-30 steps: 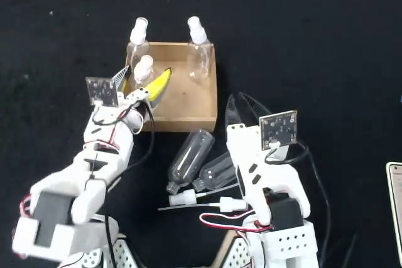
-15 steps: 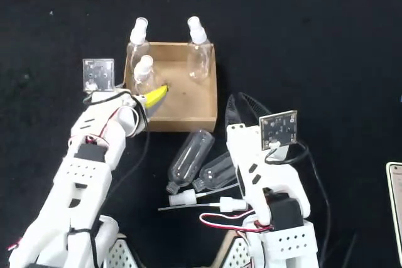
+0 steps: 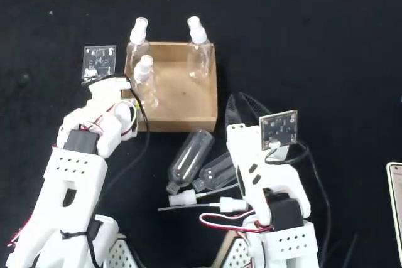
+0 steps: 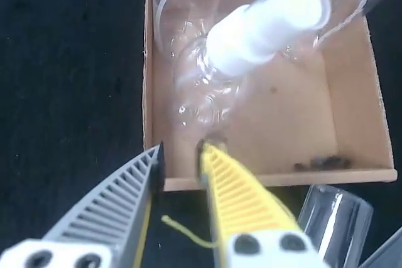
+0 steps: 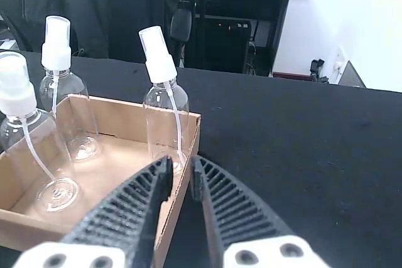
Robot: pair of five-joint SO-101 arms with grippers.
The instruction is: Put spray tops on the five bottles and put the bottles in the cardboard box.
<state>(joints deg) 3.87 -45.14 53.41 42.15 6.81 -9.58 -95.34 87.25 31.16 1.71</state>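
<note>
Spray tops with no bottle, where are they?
In the high view, both loose spray tops lie on the table between the two lying bottles and the arms' bases.

My left gripper (image 4: 180,152) is ribbed plastic, dull rather than shiny. My right gripper (image 5: 180,162) is the same ridged plastic, matt all over. The cardboard box (image 3: 182,123) is plain brown paperboard — rough, unglossed, with a raw cut rim. The bottles (image 3: 188,154) are clear, smooth plastic that catches glossy highlights, and their spray tops (image 3: 195,25) are white plastic, smooth with a soft sheen. The table (image 3: 326,61) wears a matt black cloth — faintly fuzzy, flecked with pale lint.
</note>
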